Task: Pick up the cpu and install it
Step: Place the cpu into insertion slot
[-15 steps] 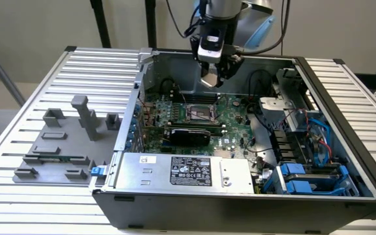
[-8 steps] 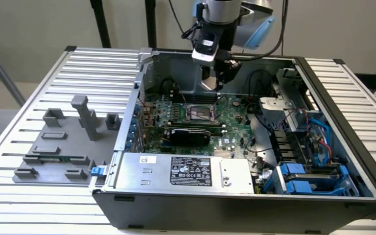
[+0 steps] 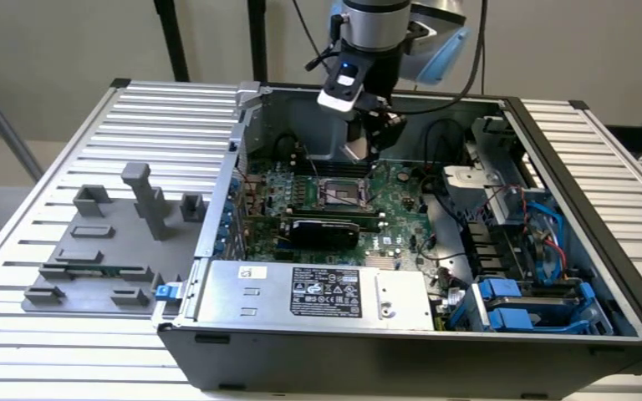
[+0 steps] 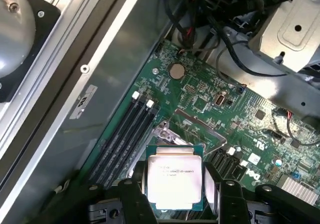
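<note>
The slatted aluminium table takes up most of the exterior view, with the open computer case lying across the centre and right of the frame. Inside it, the green motherboard sits mid-frame, and the power supply lies below it towards the lower centre. At the exterior view's left is a grey fixture tray, with a long green memory stick lying in its lower part.

The Universal Robots arm comes down from the top centre. Its gripper hangs inside the case, above the motherboard's upper edge and just above the CPU socket in the frame.

In the wrist view the jaws are clamped on the cpu, with one black finger at each side of the chip. Its silver lid faces the camera, printing legible and green rim showing. Behind it lie the socket's metal frame, the row of memory slots beside that, and farther off a coin cell.

The pick-up looks done, so the step in hand is carrying the chip to the socket. It appears to be hovering clear of the board, not seated (I cannot tell whether its edges line up with the frame). Seating it would, I judge, need the chip level, square to the socket and correctly oriented, with the latch plate out of the way and very little downward force.
</note>
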`<action>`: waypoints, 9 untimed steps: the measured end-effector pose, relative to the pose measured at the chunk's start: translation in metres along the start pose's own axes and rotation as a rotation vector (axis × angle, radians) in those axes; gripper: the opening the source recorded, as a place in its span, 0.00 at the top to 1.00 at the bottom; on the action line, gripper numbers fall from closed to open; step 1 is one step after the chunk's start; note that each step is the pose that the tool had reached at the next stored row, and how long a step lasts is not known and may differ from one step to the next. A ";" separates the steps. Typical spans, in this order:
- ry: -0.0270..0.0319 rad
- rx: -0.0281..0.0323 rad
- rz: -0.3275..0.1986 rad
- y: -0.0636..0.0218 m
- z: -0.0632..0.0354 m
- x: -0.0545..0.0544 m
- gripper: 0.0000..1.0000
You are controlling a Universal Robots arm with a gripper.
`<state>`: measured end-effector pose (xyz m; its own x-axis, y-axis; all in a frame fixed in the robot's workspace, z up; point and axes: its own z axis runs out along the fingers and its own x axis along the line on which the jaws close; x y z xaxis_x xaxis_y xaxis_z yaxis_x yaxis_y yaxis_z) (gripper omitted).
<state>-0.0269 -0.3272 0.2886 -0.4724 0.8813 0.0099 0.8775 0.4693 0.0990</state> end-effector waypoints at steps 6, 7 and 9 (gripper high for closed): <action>-0.0171 -0.0061 0.083 -0.0005 0.0046 0.000 0.45; -0.0198 -0.0073 0.097 -0.0005 0.0055 0.000 0.45; -0.0250 -0.0092 0.127 -0.0007 0.0072 0.000 0.45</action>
<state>-0.0269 -0.3272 0.2814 -0.3552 0.9348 -0.0018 0.9293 0.3533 0.1077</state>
